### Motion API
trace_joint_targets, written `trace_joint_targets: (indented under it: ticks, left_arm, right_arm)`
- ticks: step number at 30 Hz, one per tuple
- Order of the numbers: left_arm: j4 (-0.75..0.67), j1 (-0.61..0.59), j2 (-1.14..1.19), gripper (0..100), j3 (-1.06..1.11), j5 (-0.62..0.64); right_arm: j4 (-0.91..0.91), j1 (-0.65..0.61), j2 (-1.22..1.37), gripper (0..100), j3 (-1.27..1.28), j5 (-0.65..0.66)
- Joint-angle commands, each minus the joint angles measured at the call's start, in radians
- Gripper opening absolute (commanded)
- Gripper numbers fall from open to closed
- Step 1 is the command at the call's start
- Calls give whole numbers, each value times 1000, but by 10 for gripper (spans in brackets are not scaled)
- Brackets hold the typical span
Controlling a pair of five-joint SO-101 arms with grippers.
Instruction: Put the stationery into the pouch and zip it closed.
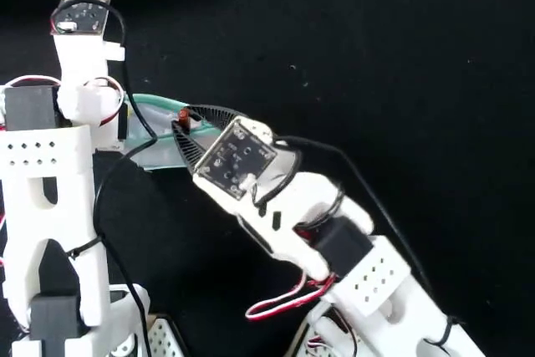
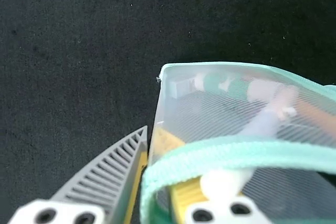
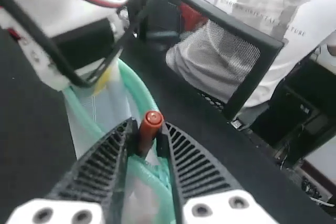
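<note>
One pen [image 3: 148, 129] end showing, pouch [image 1: 155, 104] mostly hidden

The left arm [image 1: 46, 198] and right arm [image 1: 376, 273] are white plastic with black motor blocks and panels of small holes. Red, white and black cables [image 1: 276, 303] loop beside them. The right gripper [image 3: 145, 129] has 2 black ribbed fingers, the left gripper [image 2: 173, 156] a pale grey one.

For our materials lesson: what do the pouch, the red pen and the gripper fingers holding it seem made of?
The pouch looks like translucent ribbed plastic, since contents show through; its teal zip band seems woven fabric. The red pen is probably smooth plastic, given its slight sheen. The right gripper's fingers look like matte black printed plastic with a ribbed lattice.
</note>
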Motion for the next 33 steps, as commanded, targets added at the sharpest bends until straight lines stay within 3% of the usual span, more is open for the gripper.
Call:
trace_joint_targets:
  ticks: [1, 8, 14, 22, 33]
  left_arm:
    - [-2, -25, 5, 30, -13, -9]
    - [-2, -25, 5, 30, -13, -9]
    - [-2, -27, 5, 30, -13, -11]
    - [-2, -27, 5, 30, -13, -12]
    - [-2, -27, 5, 30, -13, -12]
  right_arm:
    - [51, 25, -10, 12, -81, 15]
    - [11, 32, 105, 12, -1, 17]
    - [-78, 133, 300, 12, -42, 18]
    - [89, 135, 481, 12, -174, 18]
    - [100, 109, 506, 13, -168, 20]
